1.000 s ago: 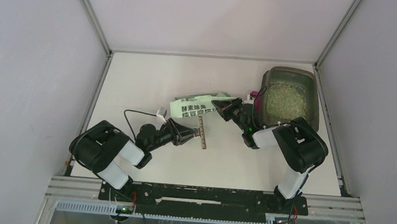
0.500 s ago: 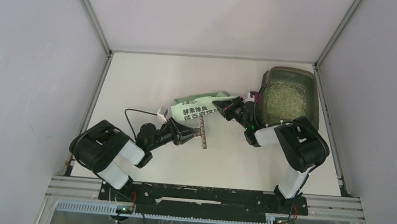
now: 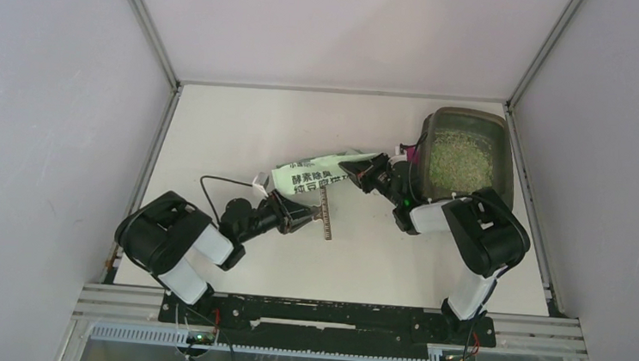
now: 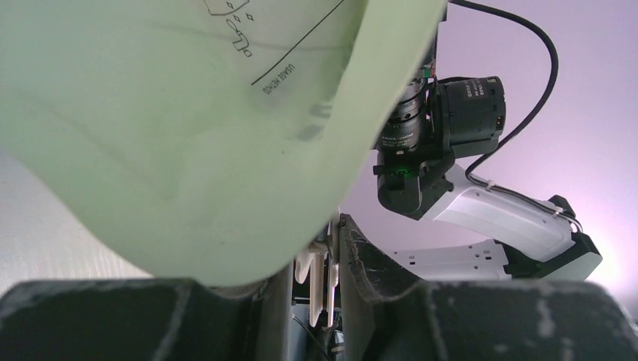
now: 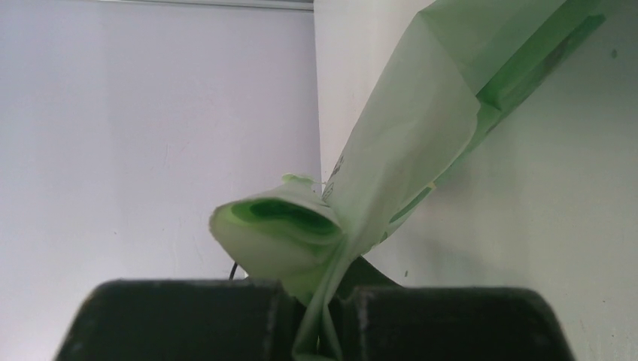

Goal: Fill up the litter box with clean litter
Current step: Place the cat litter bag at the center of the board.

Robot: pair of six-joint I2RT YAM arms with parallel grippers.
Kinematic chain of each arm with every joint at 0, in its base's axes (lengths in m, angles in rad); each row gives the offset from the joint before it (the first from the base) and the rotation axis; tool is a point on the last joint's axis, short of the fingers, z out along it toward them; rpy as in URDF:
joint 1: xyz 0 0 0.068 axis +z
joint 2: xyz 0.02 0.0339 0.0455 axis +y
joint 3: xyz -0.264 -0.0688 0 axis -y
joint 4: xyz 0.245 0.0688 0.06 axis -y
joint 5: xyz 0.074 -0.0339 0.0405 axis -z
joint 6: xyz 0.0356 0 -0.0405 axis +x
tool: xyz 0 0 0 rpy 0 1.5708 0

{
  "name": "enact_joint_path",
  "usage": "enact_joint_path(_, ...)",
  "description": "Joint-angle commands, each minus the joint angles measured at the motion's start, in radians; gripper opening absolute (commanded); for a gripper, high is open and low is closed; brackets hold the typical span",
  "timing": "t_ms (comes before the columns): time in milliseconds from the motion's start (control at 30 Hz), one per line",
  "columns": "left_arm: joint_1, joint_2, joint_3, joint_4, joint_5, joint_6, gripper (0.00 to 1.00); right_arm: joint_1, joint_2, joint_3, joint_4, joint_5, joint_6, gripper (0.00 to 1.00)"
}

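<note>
The litter box [image 3: 506, 174], a dark translucent tray, stands at the back right and holds the clean litter [image 3: 460, 161], a pale greenish grainy mass. The light-green bag [image 3: 317, 173] hangs from my right gripper, left of the box. My left gripper [image 3: 311, 219] is shut on a thin brown ruler-like strip. In the left wrist view the bag [image 4: 188, 113] fills the upper left above that gripper [image 4: 335, 244]. My right gripper [image 3: 360, 173] is shut on the bag's right end. In the right wrist view the crumpled bag [image 5: 421, 135] runs down into that gripper [image 5: 331, 320].
A magenta scoop [image 3: 406, 150] sticks up at the box's left rim, close behind my right gripper. Grey walls close in the white table [image 3: 243, 123] on three sides. My right arm [image 4: 489, 218] shows in the left wrist view.
The bag has hardly moved. My right gripper has turned a little. Both grippers keep their hold.
</note>
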Motion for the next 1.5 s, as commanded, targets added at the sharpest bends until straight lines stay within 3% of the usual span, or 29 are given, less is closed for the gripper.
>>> enact_joint_path(0,0.006,-0.006,0.019,0.076,0.02,0.026,0.04,0.002,-0.001,0.045,0.116,-0.059,-0.003,0.0)
enact_joint_path(67,0.007,-0.024,0.018,0.075,0.027,0.031,0.01,0.001,0.008,0.05,0.115,-0.063,-0.004,0.0)
enact_joint_path(267,0.003,-0.097,-0.027,0.025,0.079,0.056,0.08,-0.003,0.051,0.065,0.1,-0.095,-0.012,0.0)
enact_joint_path(467,-0.007,-0.185,-0.038,-0.283,0.113,0.187,0.2,0.001,0.071,0.044,0.087,-0.118,-0.031,0.0)
enact_joint_path(733,-0.034,-0.201,-0.034,-0.554,0.052,0.318,0.21,0.002,0.076,0.007,0.068,-0.126,-0.049,0.0)
enact_joint_path(933,-0.078,-0.112,-0.003,-0.542,-0.023,0.316,0.22,0.027,0.095,0.004,0.074,-0.138,-0.027,0.0)
enact_joint_path(1100,-0.099,0.028,-0.019,-0.315,-0.025,0.232,0.19,0.051,0.131,-0.002,0.052,-0.152,-0.041,0.0)
enact_joint_path(1267,-0.111,0.045,-0.077,-0.198,-0.028,0.191,0.18,0.063,0.153,-0.01,-0.026,-0.185,-0.086,0.0)
enact_joint_path(1367,-0.111,0.019,-0.116,-0.191,-0.039,0.189,0.18,0.072,0.139,-0.025,-0.105,-0.194,-0.135,0.13)
enact_joint_path(1467,-0.112,-0.023,-0.155,-0.166,-0.045,0.165,0.18,0.071,0.092,-0.066,-0.159,-0.204,-0.192,0.38)
